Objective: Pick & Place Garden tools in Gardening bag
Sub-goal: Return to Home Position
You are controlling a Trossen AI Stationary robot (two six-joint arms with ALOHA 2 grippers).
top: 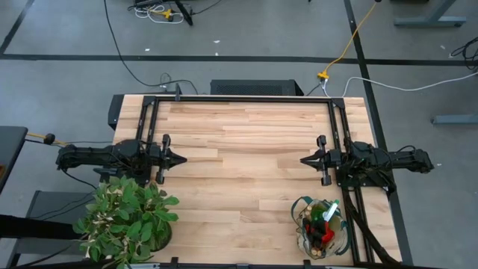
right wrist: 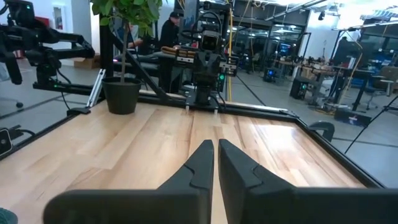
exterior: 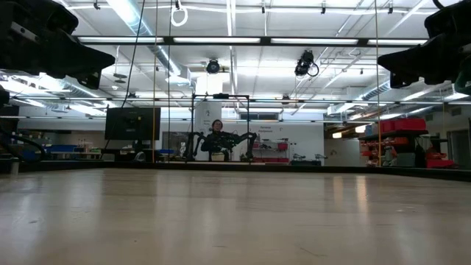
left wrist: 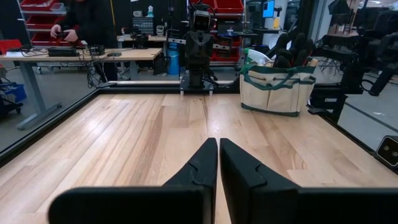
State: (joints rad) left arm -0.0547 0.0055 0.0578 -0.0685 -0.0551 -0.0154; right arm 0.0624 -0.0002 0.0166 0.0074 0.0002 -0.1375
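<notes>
Currently parked at the left edge of the table (top: 246, 127): left gripper (top: 180, 158), pointing inward toward mid-table. Jaws pressed together, pinching nothing, with only a hairline seam between the fingers (left wrist: 202, 165) in the left wrist view.

Parked opposite at the right edge: right gripper (top: 305, 160), facing the left one across the wood and well apart from it. Jaws likewise pressed together and pinching nothing, as seen from the right wrist.

Standing upright at the lower right corner of the table in the high view, just below the right arm: bag (top: 299, 224), beige with dark green trim, apart from both grippers. Packed inside it: green-and-white item (top: 329, 210) poking up near the rim, red gloves (top: 319, 233) lower down, other tools too jumbled to tell apart. From the left wrist, dark rounded shapes rising out of its top, not clear enough to name.

At the lower left corner in the high view: plant (top: 123, 217), leafy, in a dark pot, just beside the left arm.

Beyond the table, in the room: person (left wrist: 93, 18) at a desk. From table height, only dark arm parts at both upper corners, sides not tellable there.
</notes>
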